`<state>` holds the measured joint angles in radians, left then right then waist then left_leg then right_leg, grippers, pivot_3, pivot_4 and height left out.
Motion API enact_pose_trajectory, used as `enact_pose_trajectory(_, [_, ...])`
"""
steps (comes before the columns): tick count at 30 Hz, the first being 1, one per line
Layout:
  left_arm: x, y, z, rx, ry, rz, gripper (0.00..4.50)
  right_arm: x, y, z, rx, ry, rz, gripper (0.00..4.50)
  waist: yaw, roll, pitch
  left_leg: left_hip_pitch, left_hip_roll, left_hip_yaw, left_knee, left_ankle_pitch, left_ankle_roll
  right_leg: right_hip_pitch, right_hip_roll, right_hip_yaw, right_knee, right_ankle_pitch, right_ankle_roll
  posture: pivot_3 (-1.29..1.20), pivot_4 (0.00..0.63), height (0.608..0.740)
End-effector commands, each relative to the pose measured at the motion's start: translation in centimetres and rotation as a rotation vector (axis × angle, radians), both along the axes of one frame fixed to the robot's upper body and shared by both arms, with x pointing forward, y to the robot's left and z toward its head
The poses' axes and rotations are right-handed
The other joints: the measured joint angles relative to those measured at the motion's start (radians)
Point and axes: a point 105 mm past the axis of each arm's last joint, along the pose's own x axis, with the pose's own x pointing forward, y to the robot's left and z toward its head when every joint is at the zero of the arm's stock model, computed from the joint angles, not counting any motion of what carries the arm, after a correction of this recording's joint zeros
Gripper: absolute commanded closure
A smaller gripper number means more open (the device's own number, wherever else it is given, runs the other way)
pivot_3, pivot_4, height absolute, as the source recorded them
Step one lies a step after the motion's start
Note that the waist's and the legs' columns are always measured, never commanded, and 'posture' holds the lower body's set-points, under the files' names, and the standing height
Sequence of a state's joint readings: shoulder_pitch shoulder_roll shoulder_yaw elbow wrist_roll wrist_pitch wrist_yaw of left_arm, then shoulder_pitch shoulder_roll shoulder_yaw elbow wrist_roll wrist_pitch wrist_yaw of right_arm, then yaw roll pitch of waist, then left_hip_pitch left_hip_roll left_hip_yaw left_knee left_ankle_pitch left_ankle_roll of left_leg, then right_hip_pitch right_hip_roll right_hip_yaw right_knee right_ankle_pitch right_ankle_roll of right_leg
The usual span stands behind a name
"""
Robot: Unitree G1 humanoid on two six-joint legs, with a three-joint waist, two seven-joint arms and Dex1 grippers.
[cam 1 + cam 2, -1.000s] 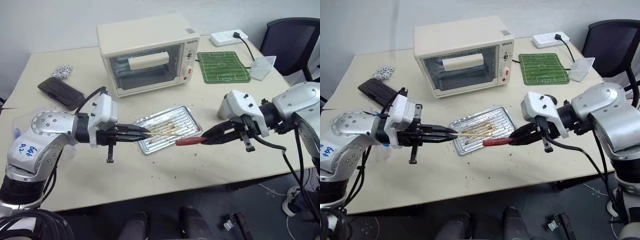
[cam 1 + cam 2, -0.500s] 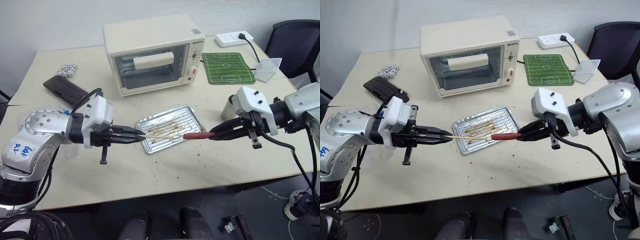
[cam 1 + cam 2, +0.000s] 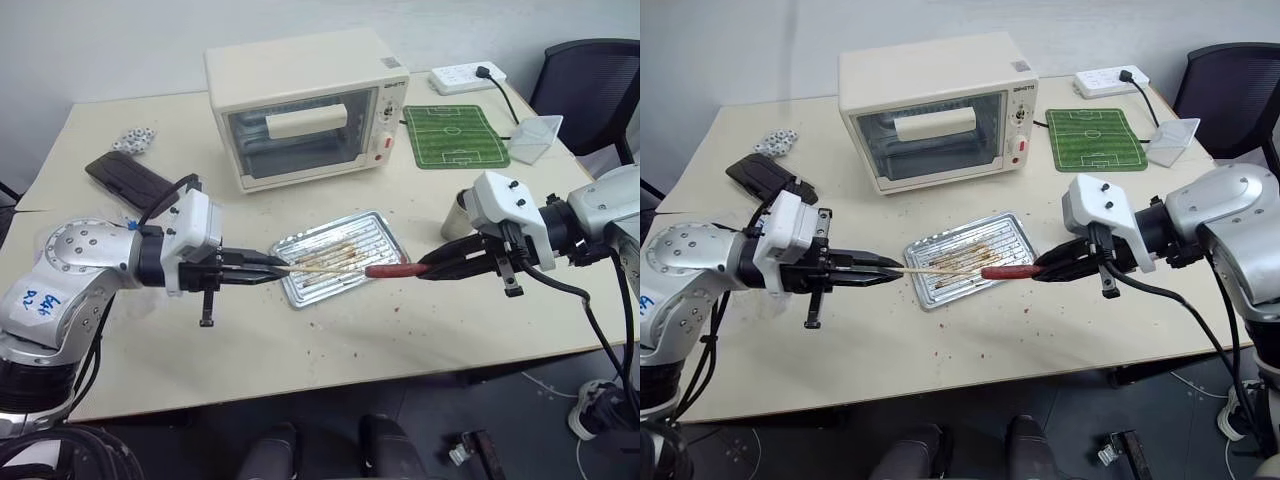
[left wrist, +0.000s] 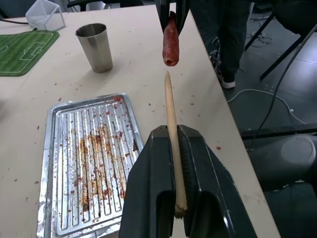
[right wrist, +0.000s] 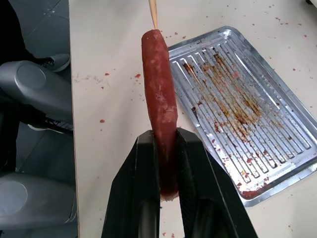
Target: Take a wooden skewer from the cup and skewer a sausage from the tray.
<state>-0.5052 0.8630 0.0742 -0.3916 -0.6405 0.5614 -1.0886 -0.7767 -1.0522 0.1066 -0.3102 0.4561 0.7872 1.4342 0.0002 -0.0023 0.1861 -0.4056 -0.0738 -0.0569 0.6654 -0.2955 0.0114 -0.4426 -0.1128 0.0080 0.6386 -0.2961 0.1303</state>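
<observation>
The skewer [image 4: 171,119] is clamped between the closed fingers of the left gripper [image 3: 272,268], its tip aimed toward 3 o'clock over the tray [image 3: 1012,232]. The sausage [image 5: 158,94] is pinched lengthwise by the right gripper [image 3: 1048,268], at 3 o'clock from the tray, just off its edge. Skewer tip and sausage end are close, slightly apart. The cup [image 4: 95,47] stands at 3 o'clock, beyond the right gripper.

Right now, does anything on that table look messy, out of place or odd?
Yes. The tray is empty but streaked with brown greasy residue, and reddish crumbs are scattered on the table around it. The sausage is held in the air, facing the wooden skewer. Nothing looks tipped or broken.
</observation>
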Motion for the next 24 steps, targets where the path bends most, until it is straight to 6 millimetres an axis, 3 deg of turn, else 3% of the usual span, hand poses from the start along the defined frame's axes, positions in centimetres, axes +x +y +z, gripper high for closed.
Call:
enact_pose_trajectory(1, [-0.5,-0.7,0.7,-0.004,-0.041,-0.031,4.5,-0.5,0.5,1.3,0.01,-0.05,0.024,4.27,0.0,0.0,0.0,0.0,0.0,0.0,0.0,0.0,0.0,0.0,0.0,0.0,0.0,0.0,0.0,0.0,0.15,0.74])
enact_pose_trajectory(13, [-0.4,-1.2,0.8,-0.013,-0.041,-0.048,4.5,-0.8,1.1,1.7,0.032,-0.053,0.036,4.27,0.0,0.0,0.0,0.0,0.0,0.0,0.0,0.0,0.0,0.0,0.0,0.0,0.0,0.0,0.0,0.0,0.15,0.74])
enact_pose_trajectory(24, [0.2,-3.3,0.6,-0.051,-0.05,-0.092,4.5,-1.7,3.0,2.8,0.077,-0.069,0.096,4.27,0.0,0.0,0.0,0.0,0.0,0.0,0.0,0.0,0.0,0.0,0.0,0.0,0.001,0.0,0.0,0.0,0.15,0.74])
